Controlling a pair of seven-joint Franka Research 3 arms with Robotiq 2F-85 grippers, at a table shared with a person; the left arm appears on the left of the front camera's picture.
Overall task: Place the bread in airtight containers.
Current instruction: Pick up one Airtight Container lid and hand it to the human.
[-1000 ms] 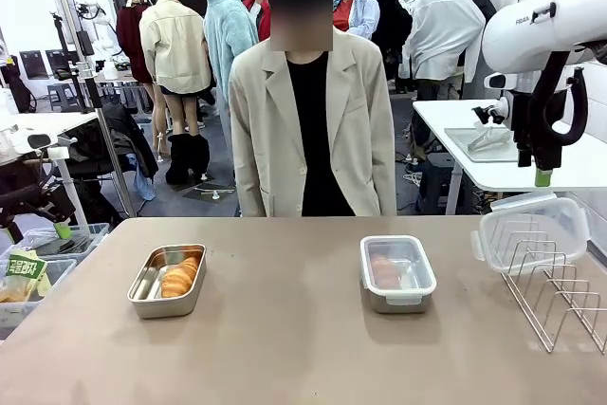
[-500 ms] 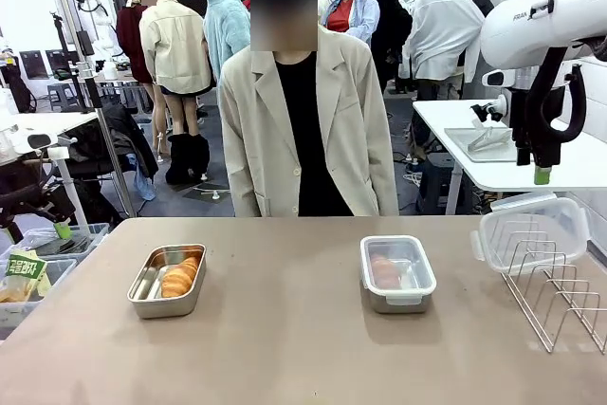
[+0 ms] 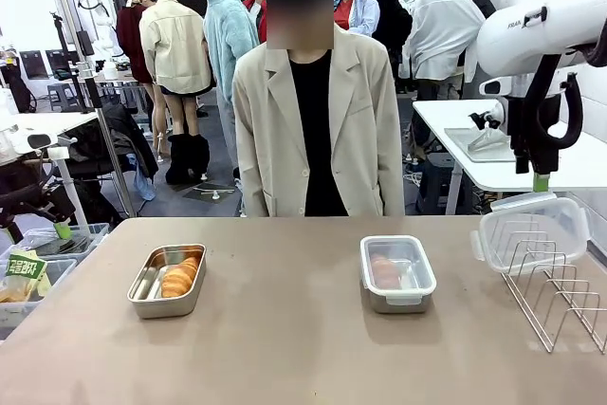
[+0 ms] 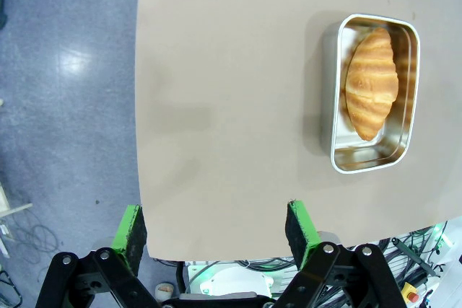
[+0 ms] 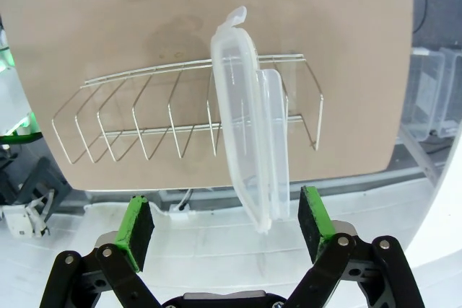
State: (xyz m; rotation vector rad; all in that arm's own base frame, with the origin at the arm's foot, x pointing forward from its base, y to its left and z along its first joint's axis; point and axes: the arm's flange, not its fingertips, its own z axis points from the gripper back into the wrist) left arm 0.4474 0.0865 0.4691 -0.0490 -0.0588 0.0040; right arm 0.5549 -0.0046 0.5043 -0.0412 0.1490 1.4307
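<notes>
No change noted on desk: open tin with bread near left edge, unlidded; spare lid racked. Both jaws empty, spread wide; right arm shifted slightly.

The right arm has shifted slightly down; the person swayed

Right arm raised at picture right in front view, white link high, black wrist hanging down, one green pad tip visible at bottom. Right gripper in own wrist view: jaws spread wide, both green pads apart, nothing between them. Left gripper in own wrist view: jaws spread wide, pointing straight down, pads clear, nothing gripped.
</notes>
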